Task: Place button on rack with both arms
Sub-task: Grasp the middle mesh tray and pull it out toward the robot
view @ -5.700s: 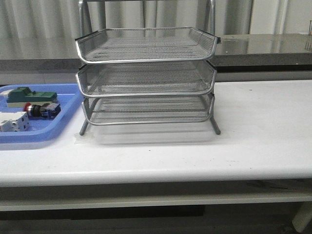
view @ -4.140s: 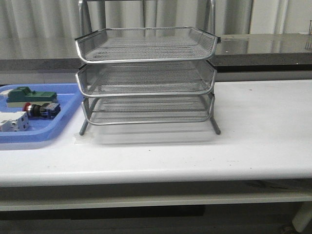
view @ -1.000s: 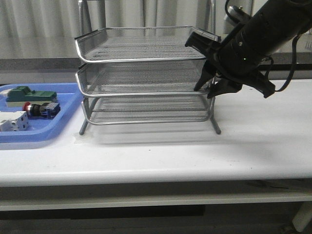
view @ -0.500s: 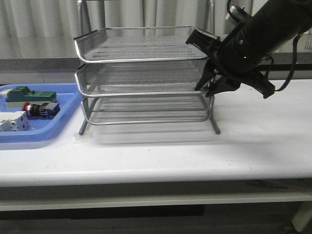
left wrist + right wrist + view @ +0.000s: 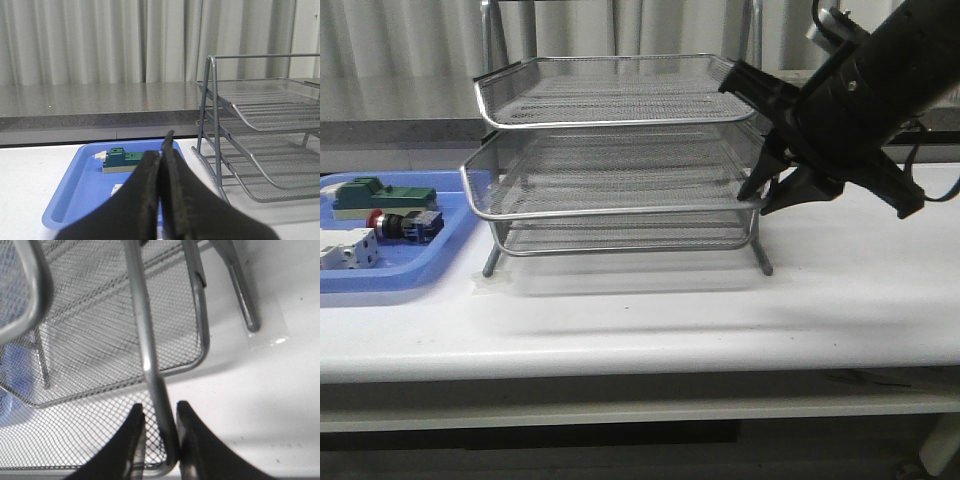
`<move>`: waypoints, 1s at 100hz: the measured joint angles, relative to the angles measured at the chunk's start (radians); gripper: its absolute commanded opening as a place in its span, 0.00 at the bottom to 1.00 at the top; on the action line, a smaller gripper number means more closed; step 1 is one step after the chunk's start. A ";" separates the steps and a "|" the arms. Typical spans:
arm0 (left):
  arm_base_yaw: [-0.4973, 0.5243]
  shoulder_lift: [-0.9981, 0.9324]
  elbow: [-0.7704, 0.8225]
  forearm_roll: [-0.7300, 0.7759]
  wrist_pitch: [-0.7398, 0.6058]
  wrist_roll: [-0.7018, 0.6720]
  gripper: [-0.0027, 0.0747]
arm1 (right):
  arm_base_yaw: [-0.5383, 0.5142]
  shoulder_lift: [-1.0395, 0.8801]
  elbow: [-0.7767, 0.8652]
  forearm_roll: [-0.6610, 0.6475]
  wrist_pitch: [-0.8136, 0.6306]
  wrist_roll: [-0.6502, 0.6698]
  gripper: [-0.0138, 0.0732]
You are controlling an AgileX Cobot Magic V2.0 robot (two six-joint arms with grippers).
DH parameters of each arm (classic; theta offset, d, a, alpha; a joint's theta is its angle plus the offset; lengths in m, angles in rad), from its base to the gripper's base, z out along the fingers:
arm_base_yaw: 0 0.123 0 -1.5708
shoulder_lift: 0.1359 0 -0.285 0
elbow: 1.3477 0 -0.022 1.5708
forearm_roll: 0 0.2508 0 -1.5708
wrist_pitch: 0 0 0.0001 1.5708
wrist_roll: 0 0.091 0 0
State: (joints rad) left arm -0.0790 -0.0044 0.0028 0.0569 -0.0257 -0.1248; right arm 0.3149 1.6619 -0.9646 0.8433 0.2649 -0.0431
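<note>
The rack (image 5: 620,122) is a three-tier silver mesh stand in the middle of the table, also seen in the left wrist view (image 5: 260,125). Its middle tray (image 5: 610,211) juts forward of the other two. My right gripper (image 5: 760,198) is shut on that tray's front right corner rim; in the right wrist view the rim (image 5: 150,365) runs between the fingers of the gripper (image 5: 159,407). The button (image 5: 402,226), red-headed, lies in the blue tray to the left. My left gripper (image 5: 161,150) is shut and empty, held up off to the side, facing the blue tray.
The blue tray (image 5: 430,268) at the table's left also holds a green block (image 5: 382,194) and a white breaker block (image 5: 345,250). In the left wrist view the tray (image 5: 75,200) and green block (image 5: 122,159) show. A grey counter runs behind the table.
The right gripper has closed on the middle tray's corner and drawn back toward the table front; the tray has slid out forward. The button has not moved.
</note>
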 measured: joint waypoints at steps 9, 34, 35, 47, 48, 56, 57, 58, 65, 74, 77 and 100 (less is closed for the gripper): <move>0.000 0.000 0.000 0.000 0.000 0.000 0.01 | 0.006 -0.049 0.064 0.000 -0.004 0.002 0.12; 0.000 0.000 0.000 0.000 0.000 0.000 0.01 | 0.045 -0.176 0.226 -0.010 -0.051 -0.009 0.12; 0.000 0.000 0.000 0.000 0.000 0.000 0.01 | 0.047 -0.179 0.235 -0.010 -0.053 -0.009 0.12; 0.000 0.000 0.000 0.000 0.000 0.000 0.01 | 0.070 -0.227 0.295 -0.010 -0.086 -0.009 0.12; 0.000 0.000 0.000 0.000 0.000 0.000 0.01 | 0.072 -0.230 0.298 -0.010 -0.089 -0.009 0.12; 0.000 0.000 0.000 0.000 0.000 0.000 0.01 | 0.079 -0.254 0.327 -0.010 -0.096 -0.009 0.12; 0.000 0.000 0.000 0.000 0.000 0.000 0.01 | 0.081 -0.258 0.328 -0.010 -0.098 -0.009 0.12; 0.000 0.000 0.000 0.000 0.000 0.000 0.01 | 0.081 -0.258 0.332 -0.010 -0.098 -0.009 0.12; 0.000 0.000 0.000 0.000 0.000 0.000 0.01 | 0.081 -0.277 0.344 -0.010 -0.096 -0.009 0.13; 0.000 0.000 0.000 0.000 0.000 0.000 0.01 | 0.083 -0.296 0.353 -0.010 -0.084 -0.009 0.22; 0.000 0.000 0.000 0.000 0.000 0.000 0.01 | 0.083 -0.300 0.353 -0.011 -0.084 -0.009 0.26; 0.000 0.000 0.000 0.000 0.000 0.000 0.01 | 0.081 -0.325 0.365 -0.028 -0.094 -0.013 0.70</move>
State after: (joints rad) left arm -0.0790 -0.0044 0.0028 0.0569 -0.0257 -0.1248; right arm 0.3957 1.3371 -0.5996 0.8149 0.1713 -0.0562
